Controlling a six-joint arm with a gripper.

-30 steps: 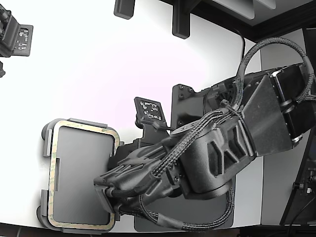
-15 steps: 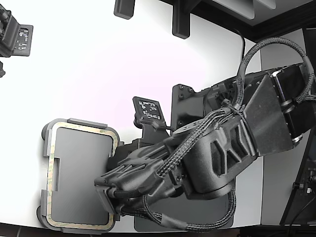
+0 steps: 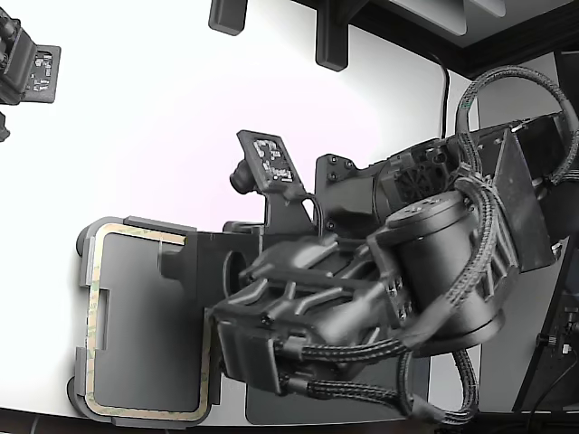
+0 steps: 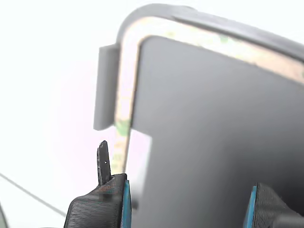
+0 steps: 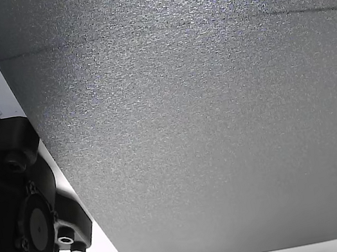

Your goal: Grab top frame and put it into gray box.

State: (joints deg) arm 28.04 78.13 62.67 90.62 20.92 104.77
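The top frame (image 3: 91, 312), a thin tan-olive speckled ring, lies flat inside the rim of the gray box (image 3: 83, 249) at the exterior view's lower left. My gripper (image 3: 204, 289) hangs over the box's right part and hides that side of the frame. In the wrist view the frame (image 4: 124, 104) curves round a corner of the gray box (image 4: 105, 85), next to a raised tab. My gripper (image 4: 185, 194) is open. Its blue-padded fingers (image 4: 118, 199) stand wide apart with nothing between them, above the frame and apart from it.
A darker gray flat mat (image 3: 271, 411) lies under the arm and fills the other view (image 5: 186, 116). Black fixtures (image 3: 330, 41) stand at the table's far edge, and another device (image 3: 27, 68) sits at the exterior view's upper left. The table's front edge runs just below the box.
The wrist has rolled and the arm has swung. The hand moved from the box's lower right corner up along its right side, covering the frame's upper right. The frame stayed in the box.
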